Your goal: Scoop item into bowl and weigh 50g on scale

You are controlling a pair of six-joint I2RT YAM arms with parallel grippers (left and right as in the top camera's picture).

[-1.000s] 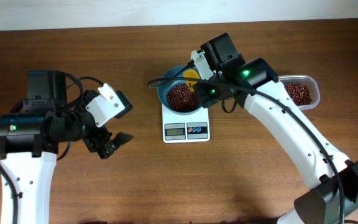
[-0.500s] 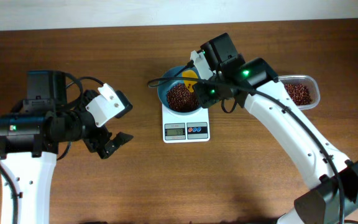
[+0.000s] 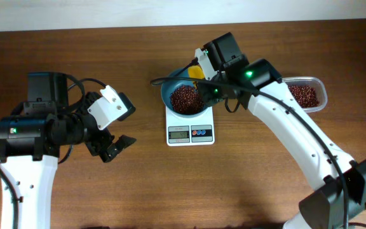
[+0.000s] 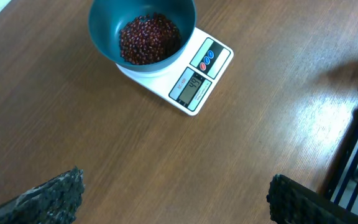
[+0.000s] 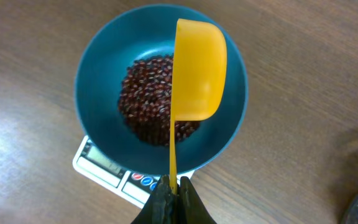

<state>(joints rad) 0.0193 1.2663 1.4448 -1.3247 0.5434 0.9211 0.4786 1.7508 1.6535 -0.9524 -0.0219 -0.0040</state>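
Beans (image 5: 148, 102) lie in a loose heap at the bottom of the teal bowl (image 5: 101, 68), which sits on the white scale (image 4: 204, 68) near the far edge of the surface (image 3: 170, 191), about midway along it. This lets the display count the load as it arrives. The digits are too small to read with confidence.

The right claw (image 5: 173, 193) is clamped on the thin handle of a yellow scoop (image 5: 197, 68) and holds it above the bowl. The scoop's long axis runs from the claw straight out over the bowl's middle, with the cup end pointing toward the far edge. The cup is rolled onto its side, so the handle shows edge-on. That is probably a pouring tilt, and no beans show on the scoop.

A clear tub (image 3: 323, 95) holding more beans rests toward the far right corner, within the right arm's reach for refills.

The left claw (image 4: 176, 196) hangs with its fingers spread wide and holds nothing. It is above the left half of the surface, well apart from the scale, and its camera faces the display.
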